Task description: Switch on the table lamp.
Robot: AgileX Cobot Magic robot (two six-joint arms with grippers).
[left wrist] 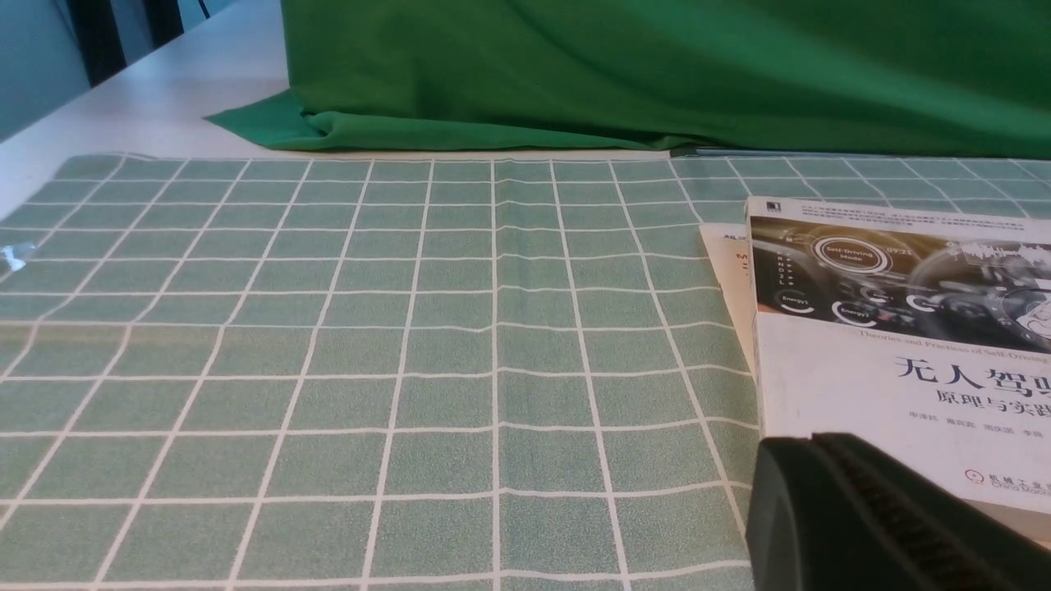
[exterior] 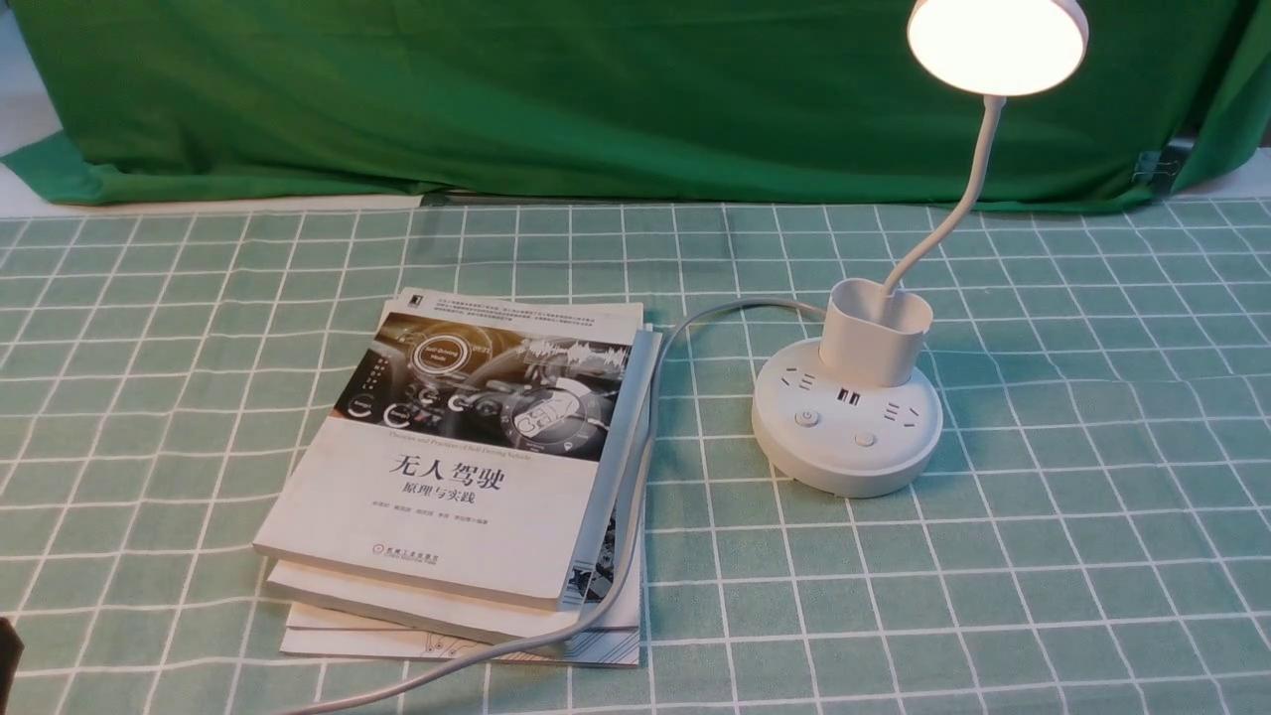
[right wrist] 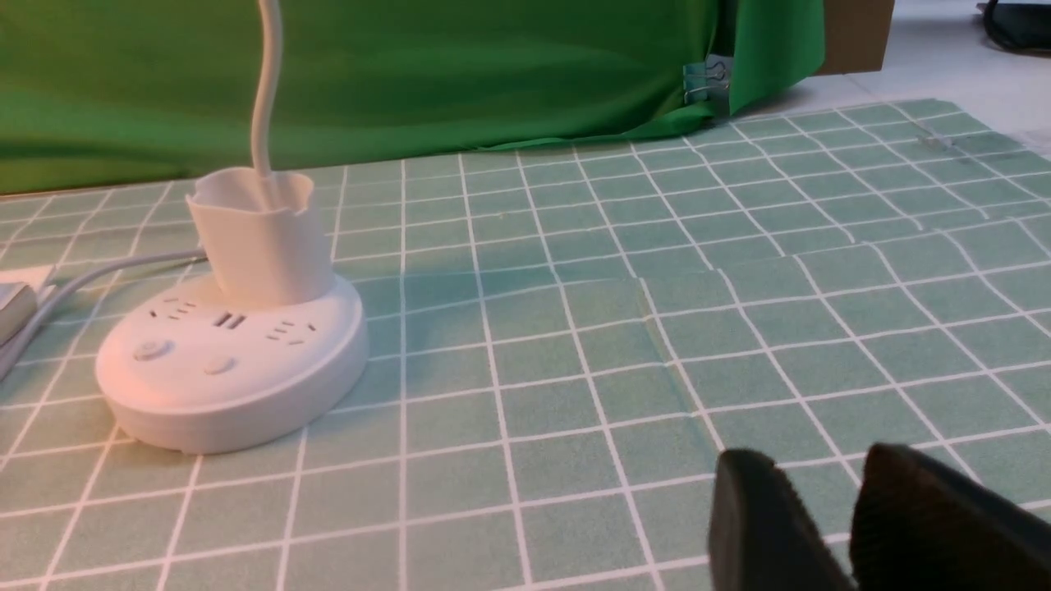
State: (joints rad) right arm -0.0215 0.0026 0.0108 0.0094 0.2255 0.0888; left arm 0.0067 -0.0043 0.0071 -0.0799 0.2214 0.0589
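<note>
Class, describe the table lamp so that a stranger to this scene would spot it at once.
Start at the checked green tablecloth and look right of the stack of books. There stands the table lamp: round white base with sockets and buttons, cup-shaped holder, thin gooseneck. Its glowing disc head is the only lit thing.

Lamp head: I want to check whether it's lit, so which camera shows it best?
The front view: the table lamp has its disc head glowing at the top edge. The right wrist view shows only its base, cup and lower gooseneck; the left wrist view shows none of it, just books.
</note>
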